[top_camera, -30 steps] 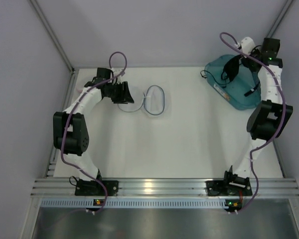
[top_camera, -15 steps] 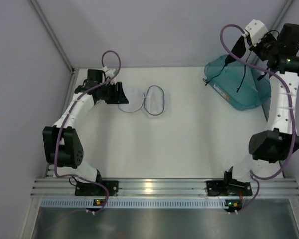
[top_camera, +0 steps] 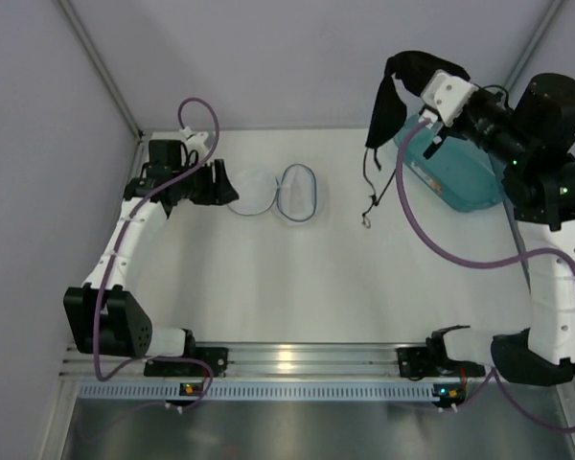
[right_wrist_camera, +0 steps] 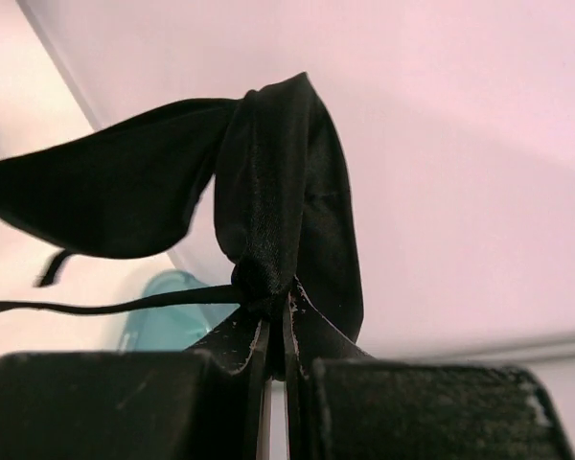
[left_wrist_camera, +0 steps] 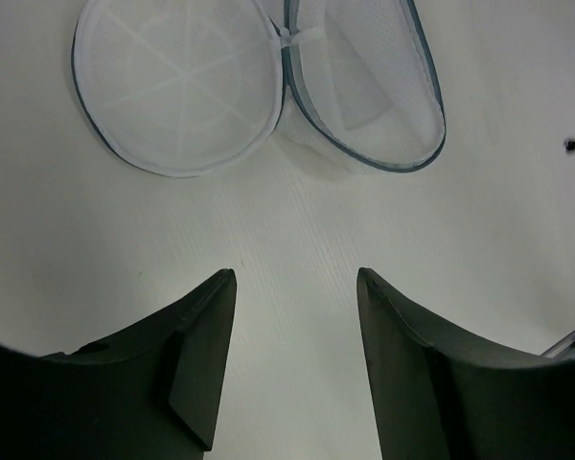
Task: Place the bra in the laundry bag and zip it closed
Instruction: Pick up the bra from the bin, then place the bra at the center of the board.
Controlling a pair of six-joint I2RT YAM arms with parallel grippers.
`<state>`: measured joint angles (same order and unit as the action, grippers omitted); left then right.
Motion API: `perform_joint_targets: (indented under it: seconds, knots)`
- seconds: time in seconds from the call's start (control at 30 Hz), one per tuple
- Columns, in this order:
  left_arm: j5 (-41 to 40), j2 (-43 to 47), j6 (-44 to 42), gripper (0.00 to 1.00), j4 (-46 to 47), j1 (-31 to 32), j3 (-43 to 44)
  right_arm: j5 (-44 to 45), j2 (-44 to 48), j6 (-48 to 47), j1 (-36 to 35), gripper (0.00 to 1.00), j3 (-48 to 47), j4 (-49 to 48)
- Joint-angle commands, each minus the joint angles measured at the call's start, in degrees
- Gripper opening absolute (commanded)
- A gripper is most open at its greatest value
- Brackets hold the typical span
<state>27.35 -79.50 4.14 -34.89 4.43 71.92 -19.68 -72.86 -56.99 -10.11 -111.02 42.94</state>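
Above the table [top_camera: 297, 287], the right jaws hang high at the back right, clamped on the bra [top_camera: 388, 91], its straps dangling over open table well right of the laundry bag [top_camera: 278, 192]. That bag lies open in two halves near the back edge, the left jaws just beside it. A teal bin [top_camera: 465, 182] fills the back right corner. From the left wrist, the left jaws stand apart, short of the bag's rim. From the right wrist, a fold of bra sits pinched.
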Motion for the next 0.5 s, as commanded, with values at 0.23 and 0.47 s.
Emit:
perform_joint_targets:
  seconds: [0.23,0.47]
  knots:
    - [-0.72,8.13,1.66,0.62,-1.23,-3.55,-5.21,5.52,6.24,3.37,-23.36,0.0,5.37,6.71]
    - [-0.02,9.63,2.89,0.64,-1.23,-8.81,-6.0,16.34,3.52,7.33,-41.91,0.0,13.28,2.69]
